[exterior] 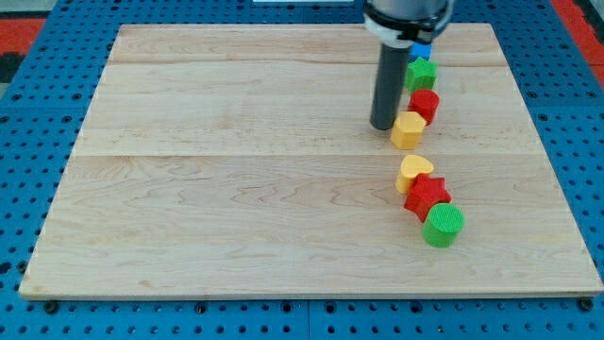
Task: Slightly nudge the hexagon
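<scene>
The yellow hexagon (408, 130) lies on the wooden board (236, 189) at the upper right, in a column of blocks. My tip (383, 127) rests on the board just to the left of the yellow hexagon, touching it or nearly so. A roundish red block (426, 104) sits against the hexagon's upper right. Above that are a green star (421, 74) and a blue block (421, 50), the blue one partly hidden by the rod's housing.
Below the hexagon, across a small gap, a yellow heart (414, 172), a red star (428, 195) and a green cylinder (443, 226) form a tight diagonal row. A blue pegboard (28, 170) surrounds the board.
</scene>
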`<state>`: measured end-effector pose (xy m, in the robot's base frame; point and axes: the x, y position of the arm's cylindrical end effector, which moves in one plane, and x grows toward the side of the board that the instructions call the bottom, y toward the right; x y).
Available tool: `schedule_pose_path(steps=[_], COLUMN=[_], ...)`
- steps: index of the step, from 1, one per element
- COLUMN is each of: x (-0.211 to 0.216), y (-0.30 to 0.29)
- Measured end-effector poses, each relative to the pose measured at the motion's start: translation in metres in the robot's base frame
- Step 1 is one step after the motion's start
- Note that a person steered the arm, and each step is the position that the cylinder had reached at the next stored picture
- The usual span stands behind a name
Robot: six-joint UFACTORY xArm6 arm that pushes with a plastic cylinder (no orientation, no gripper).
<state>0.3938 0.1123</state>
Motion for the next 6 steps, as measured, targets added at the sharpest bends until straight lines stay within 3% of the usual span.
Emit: schedule_pose_path(steps=[3, 4, 6], x=[0.013, 0.043, 0.055], y=[-0.038, -0.022, 0.057])
